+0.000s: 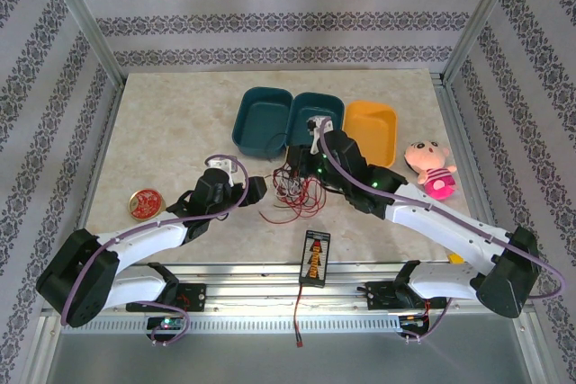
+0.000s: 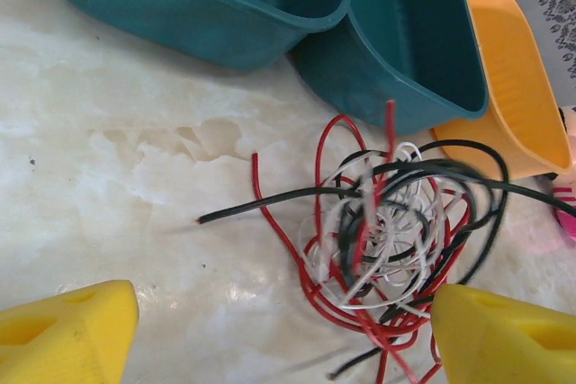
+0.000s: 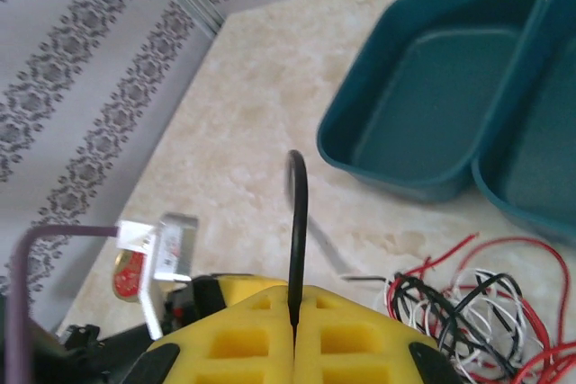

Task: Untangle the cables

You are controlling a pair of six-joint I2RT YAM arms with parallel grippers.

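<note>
The cables lie in one tangle (image 1: 293, 190) on the marble table, in front of the teal bins. In the left wrist view the red cable (image 2: 256, 175), the black cable (image 2: 270, 201) and the whitish cable (image 2: 387, 306) loop through each other. My left gripper (image 2: 283, 348) is open just left of the tangle (image 2: 387, 240), with one yellow finger (image 2: 63, 330) far left and the other (image 2: 504, 334) over the tangle's right edge. My right gripper (image 3: 294, 299) is shut on the black cable (image 3: 298, 222), which arches up out of its closed pads above the tangle (image 3: 468, 312).
Two teal bins (image 1: 263, 120) (image 1: 315, 114) and an orange bin (image 1: 371, 129) stand behind the tangle. A pink plush toy (image 1: 430, 166) sits at the right, a round red tin (image 1: 145, 204) at the left. A small black device (image 1: 315, 258) with a red lead lies at the near edge.
</note>
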